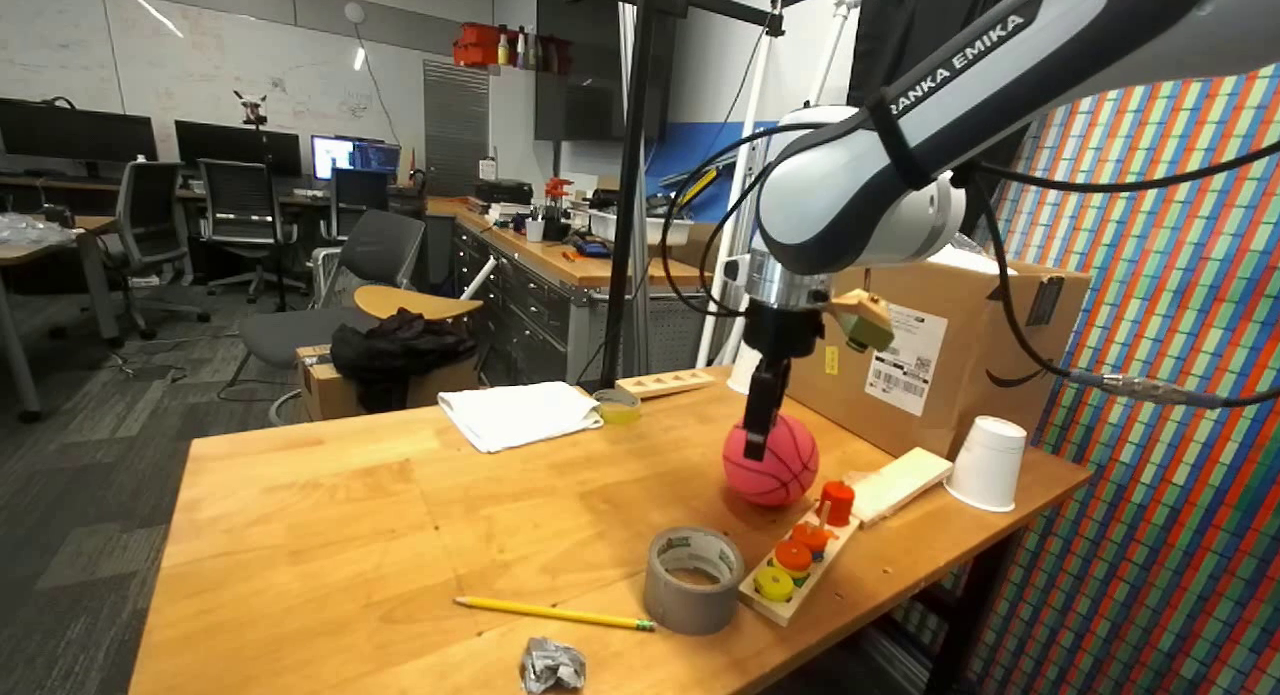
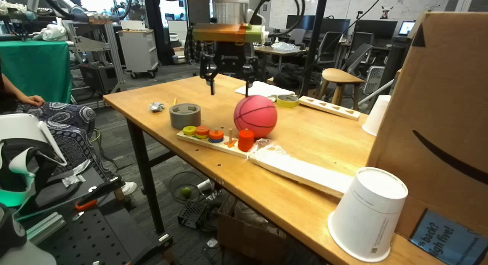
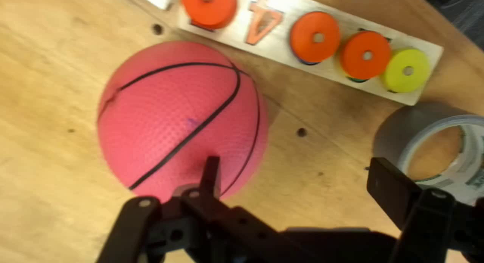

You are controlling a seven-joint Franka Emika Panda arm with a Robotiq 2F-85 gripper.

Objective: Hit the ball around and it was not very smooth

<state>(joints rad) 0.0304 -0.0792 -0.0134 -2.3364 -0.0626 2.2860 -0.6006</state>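
Ball (image 1: 785, 472), pinkish-red with thin dark lines: in an exterior view, rests on the worktop (image 1: 400, 515), just beside the peg board (image 1: 815, 567) and near the tape roll (image 1: 690, 607). In an exterior view, sits close beneath one fingertip (image 2: 247, 90) of the claw (image 2: 230, 91), parted wide and gripping nothing; impossible to tell if touching that fingertip. In the wrist view, lies overlapped by one finger, with the other partly across the tape roll's edge.
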